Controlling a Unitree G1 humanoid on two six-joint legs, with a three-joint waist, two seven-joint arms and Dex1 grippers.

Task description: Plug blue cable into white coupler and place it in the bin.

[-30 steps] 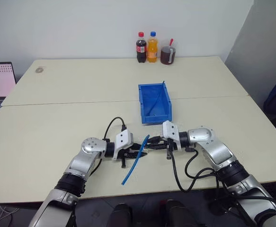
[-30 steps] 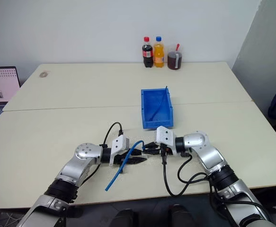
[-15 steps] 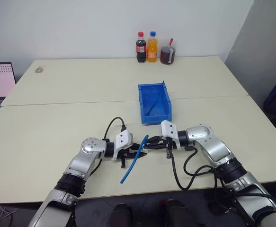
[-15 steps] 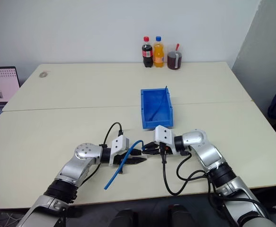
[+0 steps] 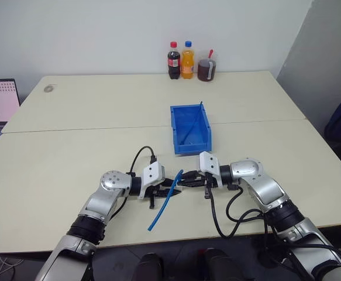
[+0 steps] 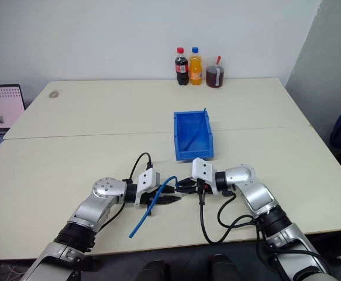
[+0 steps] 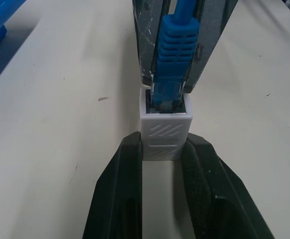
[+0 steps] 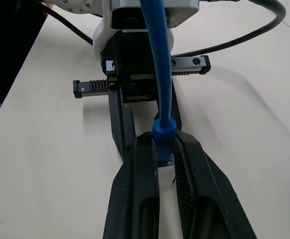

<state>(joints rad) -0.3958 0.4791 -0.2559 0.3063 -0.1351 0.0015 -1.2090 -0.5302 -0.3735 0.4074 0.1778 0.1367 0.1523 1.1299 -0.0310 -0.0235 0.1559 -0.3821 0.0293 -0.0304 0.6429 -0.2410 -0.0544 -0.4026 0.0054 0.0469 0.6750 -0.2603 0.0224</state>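
The white coupler [image 7: 163,135] is held tight in the jaws of the left gripper [image 7: 160,164], low over the counter [image 5: 59,152]. The plug of the blue cable [image 7: 177,47] is pinched by the right gripper [image 8: 164,149], whose jaws are almost shut, and its tip is already seen inside the socket. The plug may not be clicked in yet (no click can be seen). If it is let go too early, the cable could slip out before the bin [image 5: 190,130] is reached.
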